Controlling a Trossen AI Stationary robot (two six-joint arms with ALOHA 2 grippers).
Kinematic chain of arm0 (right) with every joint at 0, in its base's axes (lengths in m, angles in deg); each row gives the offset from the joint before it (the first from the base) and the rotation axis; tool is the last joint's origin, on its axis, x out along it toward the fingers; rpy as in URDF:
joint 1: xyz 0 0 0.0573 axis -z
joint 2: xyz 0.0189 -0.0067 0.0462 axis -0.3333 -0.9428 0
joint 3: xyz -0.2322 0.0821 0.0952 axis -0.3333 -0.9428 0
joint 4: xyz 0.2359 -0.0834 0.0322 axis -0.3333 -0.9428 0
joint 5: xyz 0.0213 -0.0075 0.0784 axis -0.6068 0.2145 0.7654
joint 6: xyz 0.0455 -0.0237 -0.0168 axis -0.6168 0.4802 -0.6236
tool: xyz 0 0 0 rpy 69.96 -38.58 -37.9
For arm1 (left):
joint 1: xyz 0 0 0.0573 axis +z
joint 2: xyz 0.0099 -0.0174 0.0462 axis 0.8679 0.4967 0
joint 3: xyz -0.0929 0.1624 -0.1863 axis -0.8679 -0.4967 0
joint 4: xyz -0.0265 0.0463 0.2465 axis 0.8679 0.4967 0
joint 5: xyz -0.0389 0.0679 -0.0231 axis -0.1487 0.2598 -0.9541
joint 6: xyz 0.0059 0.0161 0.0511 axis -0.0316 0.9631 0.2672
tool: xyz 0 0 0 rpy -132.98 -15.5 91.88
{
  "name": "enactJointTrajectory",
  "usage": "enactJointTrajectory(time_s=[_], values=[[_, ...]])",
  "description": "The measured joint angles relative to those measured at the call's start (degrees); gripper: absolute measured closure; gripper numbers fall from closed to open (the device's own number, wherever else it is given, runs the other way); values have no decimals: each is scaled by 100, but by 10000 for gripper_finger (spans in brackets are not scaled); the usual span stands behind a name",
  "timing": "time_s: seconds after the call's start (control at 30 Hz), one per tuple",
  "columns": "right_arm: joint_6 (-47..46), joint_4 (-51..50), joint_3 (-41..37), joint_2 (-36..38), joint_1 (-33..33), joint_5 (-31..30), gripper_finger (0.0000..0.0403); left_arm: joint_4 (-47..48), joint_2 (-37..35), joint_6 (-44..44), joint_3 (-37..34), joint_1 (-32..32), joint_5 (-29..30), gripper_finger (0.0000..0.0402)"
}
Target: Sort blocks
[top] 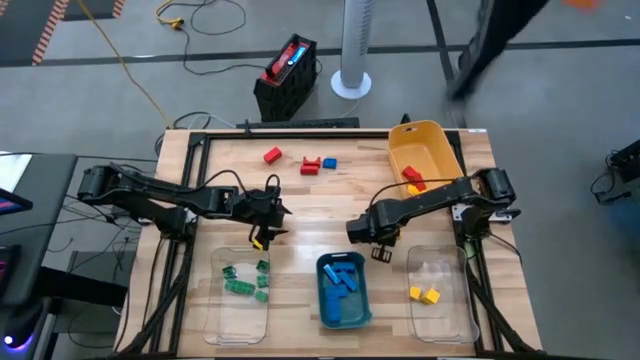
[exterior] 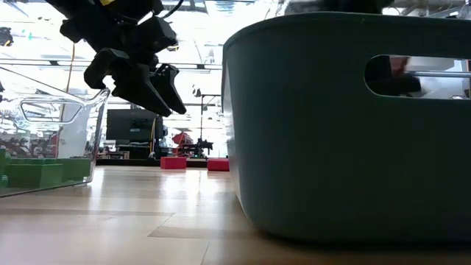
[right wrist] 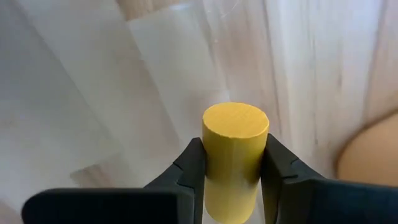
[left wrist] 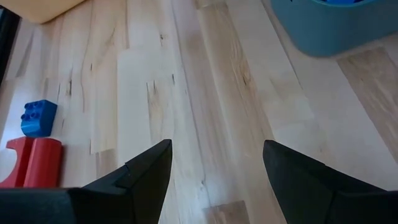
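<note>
From above, the right hand (top: 381, 252) hangs at centre frame, between the teal bin (top: 343, 290) and clear bin (top: 440, 295). The left hand (top: 262, 236) waits, spread empty. Wrist view: the fingers (right wrist: 193, 163) clamp a yellow cylinder block (right wrist: 234, 146) by its sides; it looks light, stiff and smooth.

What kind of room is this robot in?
Probably a lab or workshop: a bare concrete floor with cables trailing across it, a wooden table with robot arms, and more equipment in the room behind.
</note>
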Motion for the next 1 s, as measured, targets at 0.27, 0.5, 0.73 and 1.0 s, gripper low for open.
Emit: enactJointTrajectory(time_s=[0.27,0.5,0.73,1.0], values=[[-256,-969,1192,0,-690,-561,308,56,0,0,0,1,-9,155],[-1416,-1758,2239,2,-1567,-554,308,148,0,0,0,0,-8,155],[-3078,-2123,2371,99,-2419,-96,308,81,0,135,0,2,-8,155],[-4638,-2186,2039,351,-3019,196,308,-44,-2,239,0,2,-6,155]])
